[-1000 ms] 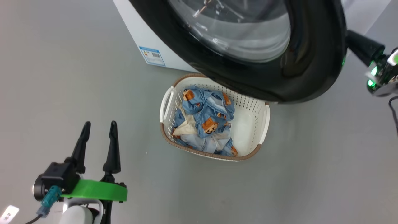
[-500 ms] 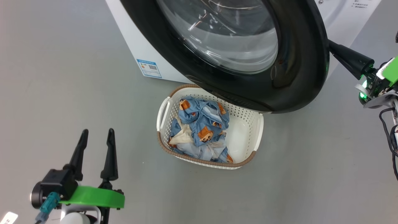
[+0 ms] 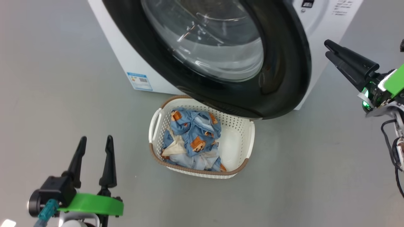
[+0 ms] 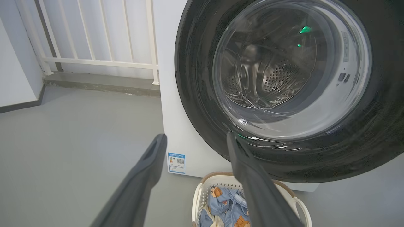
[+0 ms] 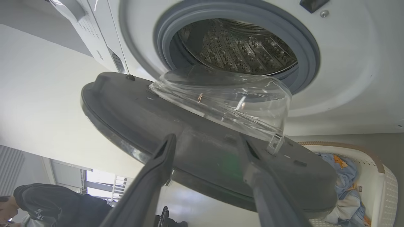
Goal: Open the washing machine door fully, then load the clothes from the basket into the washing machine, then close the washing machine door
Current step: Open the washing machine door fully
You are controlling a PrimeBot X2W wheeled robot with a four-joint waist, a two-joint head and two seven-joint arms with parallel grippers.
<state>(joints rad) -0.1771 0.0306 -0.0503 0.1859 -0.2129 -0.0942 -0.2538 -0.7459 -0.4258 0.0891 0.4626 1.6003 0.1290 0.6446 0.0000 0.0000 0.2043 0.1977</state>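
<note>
— Head view, left end effector (image 3: 96, 137): status?
— Its two fingers (image 3: 109, 157) stand spread with nothing between them. It hangs over bare grey floor (image 3: 47, 78), low on the robot's left, well apart from the basket (image 3: 195, 171).
— Right end effector (image 3: 327, 48)?
— Fingers parted, gripping nothing. The tips point toward the free edge of the washing machine door (image 3: 284, 63), near it but not touching. Right wrist view agrees: both fingers stand apart in front of the door's grey inner face.
— Door position?
— Partly swung out from the washing machine (image 3: 328, 19). The glass bowl (image 5: 227, 94) is out of the grey gasket (image 5: 164, 37), and the perforated steel drum (image 5: 236, 44) shows behind it.
— Basket?
— On the floor just in front of the machine, with the door's lower edge overhanging its far rim. The clothes (image 3: 192, 138), blue with orange bears plus cream pieces, lie heaped toward its left half. White basket floor shows at the right.
— Other items?
— A blue sticker (image 3: 139, 81) sits low on the machine's white panel. Left wrist view shows a white railing (image 4: 94, 63) behind. A person in dark clothing (image 5: 47, 205) is at the lower left of the right wrist view.
</note>
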